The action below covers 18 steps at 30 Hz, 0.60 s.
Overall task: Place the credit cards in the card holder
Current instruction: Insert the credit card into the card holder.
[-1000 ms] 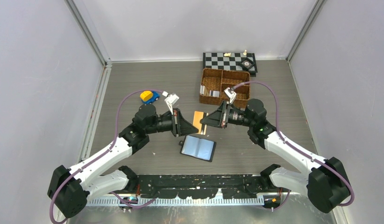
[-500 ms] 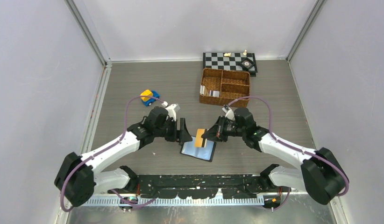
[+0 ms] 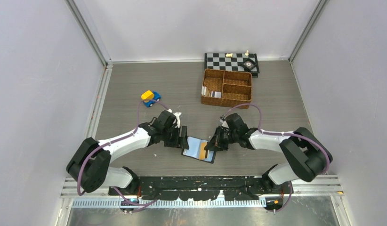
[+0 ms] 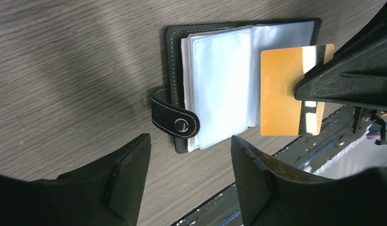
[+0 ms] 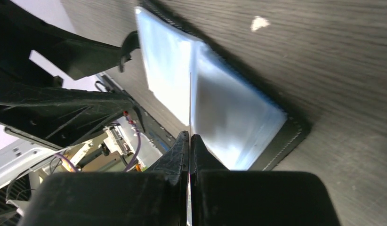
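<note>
The card holder (image 3: pixel 194 147) lies open near the table's front edge, its black cover and pale clear sleeves (image 4: pixel 220 84) facing up and its snap tab (image 4: pixel 175 123) sticking out to one side. My right gripper (image 3: pixel 211 143) is shut on a tan-orange credit card (image 4: pixel 281 92) and holds it just over the sleeves on the holder's right half. The right wrist view shows this card (image 5: pixel 190 103) edge-on between the closed fingers (image 5: pixel 180 150). My left gripper (image 4: pixel 188 146) hangs open and empty beside the tab. More credit cards (image 3: pixel 210 92) stand in the basket.
A brown wicker divided basket (image 3: pixel 227 88) stands at the back, with a chessboard (image 3: pixel 231 61) and its pieces behind it. A blue and yellow toy car (image 3: pixel 150 97) sits at mid left. The black base rail (image 3: pixel 201 181) runs close to the holder's near side.
The left gripper opened while the right one closed on the orange card. Both arms came down and toward the front, bringing the card over the open holder.
</note>
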Available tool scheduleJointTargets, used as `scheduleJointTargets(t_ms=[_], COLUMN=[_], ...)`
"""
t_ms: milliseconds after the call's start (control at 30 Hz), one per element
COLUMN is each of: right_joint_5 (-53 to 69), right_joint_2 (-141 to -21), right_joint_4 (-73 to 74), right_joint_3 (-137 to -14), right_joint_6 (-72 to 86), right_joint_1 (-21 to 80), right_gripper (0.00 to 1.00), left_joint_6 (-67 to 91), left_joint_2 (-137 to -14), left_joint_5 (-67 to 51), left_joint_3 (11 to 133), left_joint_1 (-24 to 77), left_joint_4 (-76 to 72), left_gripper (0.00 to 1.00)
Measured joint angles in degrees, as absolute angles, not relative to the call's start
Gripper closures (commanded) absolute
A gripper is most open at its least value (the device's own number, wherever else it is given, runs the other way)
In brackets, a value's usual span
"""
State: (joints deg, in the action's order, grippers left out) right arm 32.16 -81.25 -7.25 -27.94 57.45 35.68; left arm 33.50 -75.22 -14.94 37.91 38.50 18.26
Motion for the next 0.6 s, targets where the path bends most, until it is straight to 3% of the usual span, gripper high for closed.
scheduleJointTargets(t_ms=[200, 600], right_joint_5=[33.36, 34.65], right_joint_2=[-85.67, -85.49], right_joint_4=[-7.81, -8.73], right_joint_3=[-28.08, -28.4], right_joint_6=[55.31, 53.65], right_joint_1=[35.68, 35.68], right_gripper=[1.0, 1.0], left_joint_6=[32.29, 30.79], left_joint_2=[-77.54, -80.53], left_joint_5=[-14.02, -12.56], left_joint_3=[37.91, 37.93], left_joint_1=[38.5, 38.5], left_joint_4=[18.26, 18.26], left_gripper=[0.44, 0.66])
